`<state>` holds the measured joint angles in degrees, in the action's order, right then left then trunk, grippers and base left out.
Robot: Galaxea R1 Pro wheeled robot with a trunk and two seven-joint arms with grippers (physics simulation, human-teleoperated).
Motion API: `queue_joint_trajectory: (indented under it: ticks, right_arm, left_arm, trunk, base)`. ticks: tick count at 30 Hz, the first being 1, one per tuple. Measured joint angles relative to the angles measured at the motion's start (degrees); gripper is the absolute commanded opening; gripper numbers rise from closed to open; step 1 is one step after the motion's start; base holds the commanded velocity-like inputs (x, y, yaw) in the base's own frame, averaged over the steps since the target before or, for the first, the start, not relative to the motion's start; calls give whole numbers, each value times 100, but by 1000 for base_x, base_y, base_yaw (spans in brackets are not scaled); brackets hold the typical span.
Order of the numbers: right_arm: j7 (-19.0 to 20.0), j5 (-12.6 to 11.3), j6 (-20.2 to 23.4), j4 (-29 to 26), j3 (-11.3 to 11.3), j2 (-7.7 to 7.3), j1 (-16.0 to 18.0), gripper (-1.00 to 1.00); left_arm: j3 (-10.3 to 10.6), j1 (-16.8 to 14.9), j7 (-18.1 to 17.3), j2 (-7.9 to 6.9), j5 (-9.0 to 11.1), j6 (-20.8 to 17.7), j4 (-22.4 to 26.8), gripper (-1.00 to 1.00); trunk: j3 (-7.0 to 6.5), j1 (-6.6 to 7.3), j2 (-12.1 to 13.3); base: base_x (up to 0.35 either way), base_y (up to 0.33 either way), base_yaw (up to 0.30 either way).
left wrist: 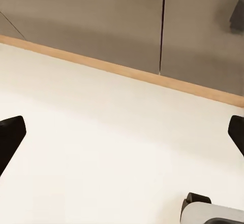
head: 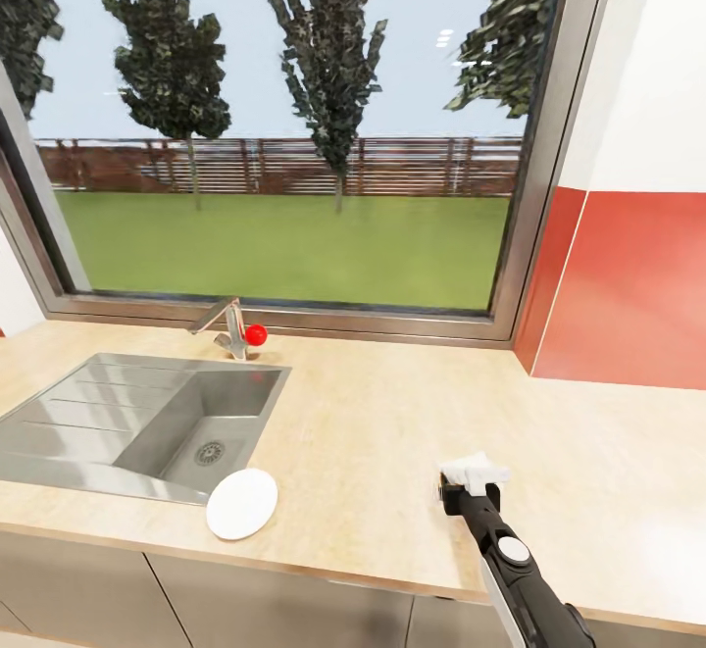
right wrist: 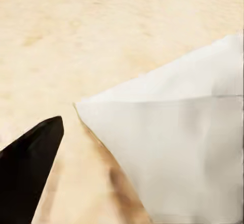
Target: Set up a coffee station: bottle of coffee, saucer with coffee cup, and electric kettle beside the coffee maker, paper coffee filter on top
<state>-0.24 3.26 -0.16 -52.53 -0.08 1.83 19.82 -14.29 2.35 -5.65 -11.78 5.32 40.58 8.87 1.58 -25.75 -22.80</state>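
Note:
The white saucer (head: 241,503) lies flat on the beige countertop (head: 392,432), at its front edge just right of the sink. My right gripper (head: 469,483) hovers low over the counter further right, shut on a white paper coffee filter (head: 476,472). In the right wrist view the filter (right wrist: 178,142) covers one side, and one black finger (right wrist: 30,168) shows beside it above the counter. My left gripper (left wrist: 127,132) is open with nothing in it, its fingers (left wrist: 10,137) wide apart, and looks down at pale floor.
A steel sink (head: 147,423) with a faucet (head: 230,326) and a red knob is set into the counter's left part. A large window (head: 284,128) runs behind it, with a red and white wall (head: 628,275) at the right. Grey cabinet fronts (left wrist: 101,26) stand below the counter.

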Motion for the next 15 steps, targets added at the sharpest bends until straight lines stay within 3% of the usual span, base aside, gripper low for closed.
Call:
queue_joint_trajectory:
  ticks: [15]
  right_arm:
    - [3, 18, 1, -7, 0, -3, 0, -100]
  left_arm:
    - [0, 0, 0, 0, 1, 3, 0, 100]
  trunk:
    - [0, 0, 0]
  base:
    - [0, 0, 0]
